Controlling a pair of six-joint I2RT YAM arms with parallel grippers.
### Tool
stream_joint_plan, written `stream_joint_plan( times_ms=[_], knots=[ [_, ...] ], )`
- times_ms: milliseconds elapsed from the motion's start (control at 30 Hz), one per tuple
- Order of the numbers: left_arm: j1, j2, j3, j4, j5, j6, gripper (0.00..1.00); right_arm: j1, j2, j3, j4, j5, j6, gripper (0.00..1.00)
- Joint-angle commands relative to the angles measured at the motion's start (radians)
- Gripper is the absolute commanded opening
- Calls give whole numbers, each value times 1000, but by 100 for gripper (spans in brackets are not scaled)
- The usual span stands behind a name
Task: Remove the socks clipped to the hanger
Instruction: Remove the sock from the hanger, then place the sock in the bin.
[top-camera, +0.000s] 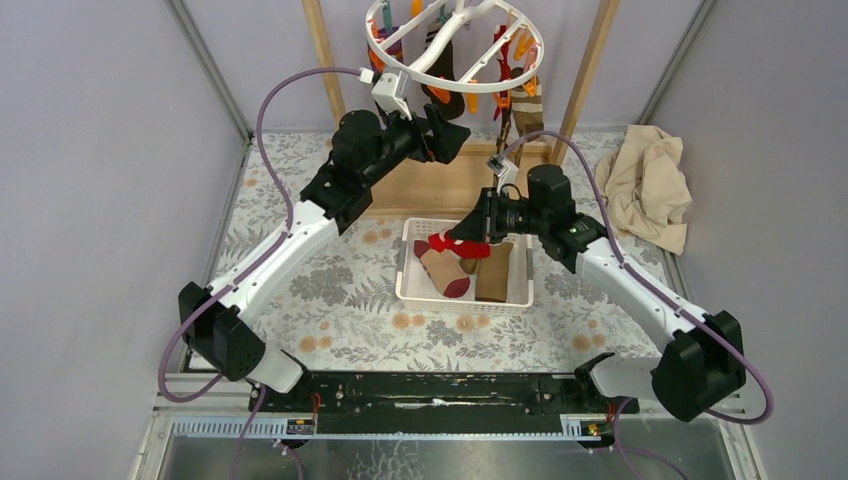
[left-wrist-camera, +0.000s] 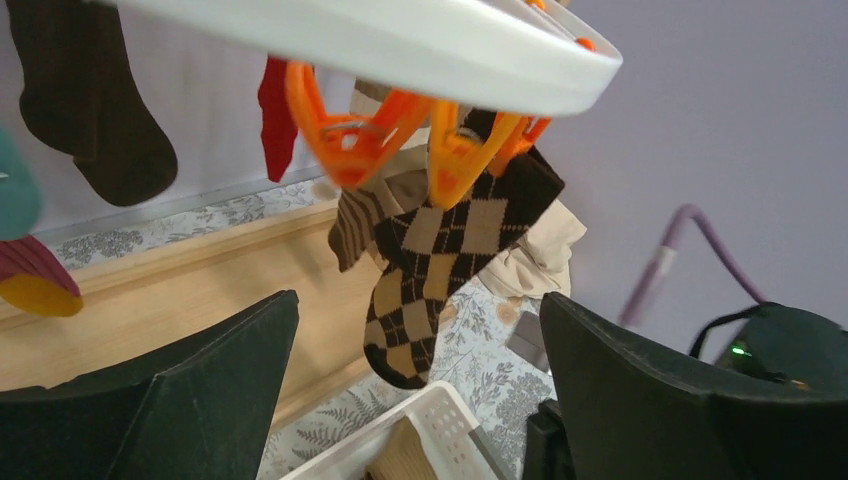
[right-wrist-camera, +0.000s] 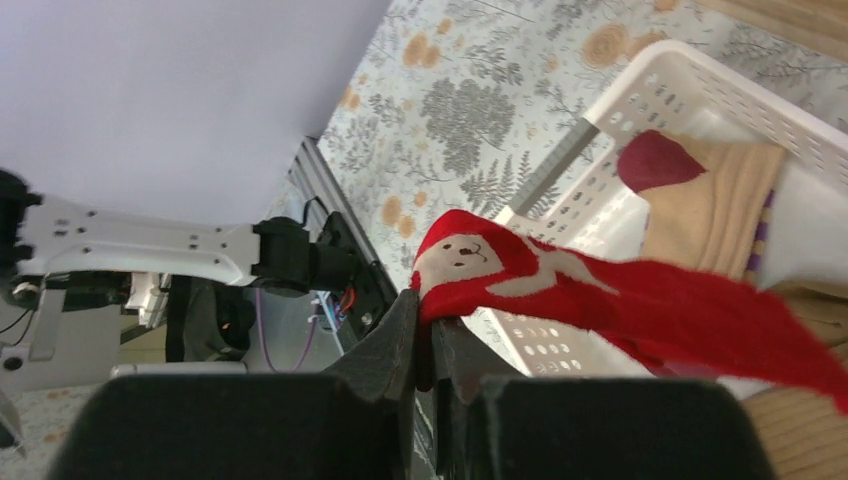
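Over the white basket (top-camera: 462, 302), the right gripper (right-wrist-camera: 425, 315) is pinching a red sock (right-wrist-camera: 620, 290); the left gripper (left-wrist-camera: 418, 308) is gaping before an argyle sock (left-wrist-camera: 432, 245).

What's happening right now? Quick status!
Left fingers wide open below the hanger, argyle sock ahead. Right fingers shut on red sock over basket. Nothing blocking.

White ring hanger (left-wrist-camera: 400, 45), clipped socks (left-wrist-camera: 425, 270) dangling
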Motion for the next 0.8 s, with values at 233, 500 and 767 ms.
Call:
stream_joint_plan(
  times_ms=[233,500,767],
  knots=[
    [2,-167,-151,11,2,-17,99,121,157,-23,25,213,-80,2],
    [-7,-285,-277,-12,-8,-33,99,196,286,-45,61,421,-89,8],
    [-17,-353,-330,-49,-26,-27,99,222,369,-65,0,584,-94,37]
  ],
)
